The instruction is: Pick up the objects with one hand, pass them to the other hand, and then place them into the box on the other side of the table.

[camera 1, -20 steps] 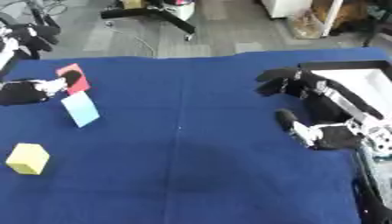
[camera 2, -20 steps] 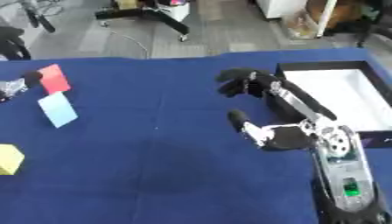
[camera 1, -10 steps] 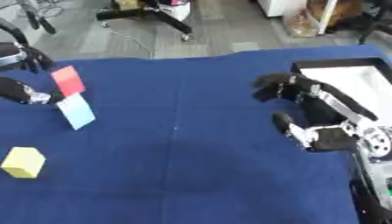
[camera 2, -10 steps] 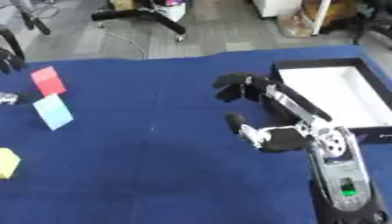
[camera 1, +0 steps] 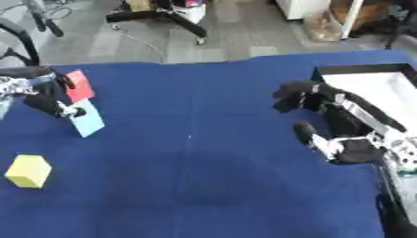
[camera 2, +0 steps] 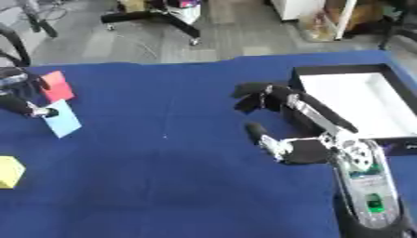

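A red block [camera 1: 79,85] stands tilted at the table's far left. My left hand [camera 1: 42,98] comes in from the left edge, with a finger on the block's upper left edge and the thumb just under it. A light blue block [camera 1: 87,120] lies right below the red one, next to the thumb. Near the front left lies a yellow block [camera 1: 29,170]. My right hand [camera 2: 299,122] hovers open over the right side of the blue cloth, holding nothing. The box [camera 2: 356,95], black-rimmed with a white inside, sits at the far right.
A blue cloth [camera 1: 195,153] covers the table. Beyond its far edge is grey floor with a chair base [camera 1: 167,14]. My right forearm [camera 2: 368,195] runs down to the lower right corner.
The camera has shifted a little. My left hand has stayed at the red block, now with a finger at its edge and the thumb just under it. The right hand has hardly moved.
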Motion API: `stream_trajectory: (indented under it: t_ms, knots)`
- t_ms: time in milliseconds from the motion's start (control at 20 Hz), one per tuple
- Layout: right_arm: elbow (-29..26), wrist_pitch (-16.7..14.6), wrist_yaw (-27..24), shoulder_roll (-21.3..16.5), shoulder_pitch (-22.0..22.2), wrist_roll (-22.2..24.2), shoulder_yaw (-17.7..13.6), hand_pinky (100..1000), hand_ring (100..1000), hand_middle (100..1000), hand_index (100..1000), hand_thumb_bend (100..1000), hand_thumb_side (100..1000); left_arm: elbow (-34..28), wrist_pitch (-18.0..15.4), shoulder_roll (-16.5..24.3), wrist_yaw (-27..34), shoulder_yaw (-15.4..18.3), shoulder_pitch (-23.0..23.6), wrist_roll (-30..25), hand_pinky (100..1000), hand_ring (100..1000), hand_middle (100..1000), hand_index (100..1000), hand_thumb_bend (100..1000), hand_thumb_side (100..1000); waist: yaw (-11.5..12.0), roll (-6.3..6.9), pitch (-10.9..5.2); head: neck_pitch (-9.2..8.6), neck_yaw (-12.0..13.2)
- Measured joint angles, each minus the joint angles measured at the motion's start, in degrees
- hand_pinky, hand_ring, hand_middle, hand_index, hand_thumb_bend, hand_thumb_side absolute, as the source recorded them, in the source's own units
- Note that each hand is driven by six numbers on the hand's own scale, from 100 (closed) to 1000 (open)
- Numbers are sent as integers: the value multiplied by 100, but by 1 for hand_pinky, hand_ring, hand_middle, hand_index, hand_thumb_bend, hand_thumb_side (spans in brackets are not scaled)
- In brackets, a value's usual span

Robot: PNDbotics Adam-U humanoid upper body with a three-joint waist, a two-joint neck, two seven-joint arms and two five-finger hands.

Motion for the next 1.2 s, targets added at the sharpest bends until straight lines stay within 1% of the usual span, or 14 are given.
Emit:
stream_trajectory:
  t_ms: [250,350,400,500,600,650,800,1000,1050,1200]
  knots:
    - [0,2,-17,0,0,2,0,756,761,787,891,133,417,238,97,-121,-160,51,8,227,700,665,685,825,512,518,-22,0,0,0,31]
    - [0,6,-18,0,0,7,0,756,761,787,891,132,418,281,116,-150,-193,53,19,285,690,649,667,811,484,501,-27,0,0,0,25]
    - [0,9,-19,0,0,9,0,756,761,787,891,132,418,284,123,-152,-202,55,28,306,671,618,633,785,449,477,-28,0,0,0,20]
    - [0,12,-19,0,0,12,0,756,761,787,891,131,420,282,138,-172,-217,80,54,387,632,562,562,730,339,406,-31,0,0,0,14]
    - [0,13,-19,0,0,14,0,756,761,787,891,130,421,274,154,-196,-218,92,88,513,603,519,508,677,263,370,-33,0,0,0,6]
    - [0,14,-19,1,0,14,0,756,761,787,891,130,420,261,163,-198,-211,102,111,590,558,480,461,624,219,352,-35,0,0,0,1]
    - [0,20,-17,2,0,21,0,756,761,787,891,130,418,159,200,-198,-134,119,206,859,512,436,409,569,185,323,-36,0,0,0,-10]
    - [0,21,-17,3,-12,24,3,762,761,787,892,126,420,-285,252,-171,147,130,348,1193,475,404,374,538,207,305,-31,0,0,0,-11]
    - [0,15,-20,3,-39,30,15,763,760,786,892,125,418,-454,266,-145,254,148,395,1268,471,399,368,533,229,305,-29,0,0,0,-13]
    - [0,-7,-91,-2,-196,19,99,764,760,785,893,119,402,-1082,292,-89,733,192,579,1476,463,399,366,532,259,304,-10,0,0,0,-23]
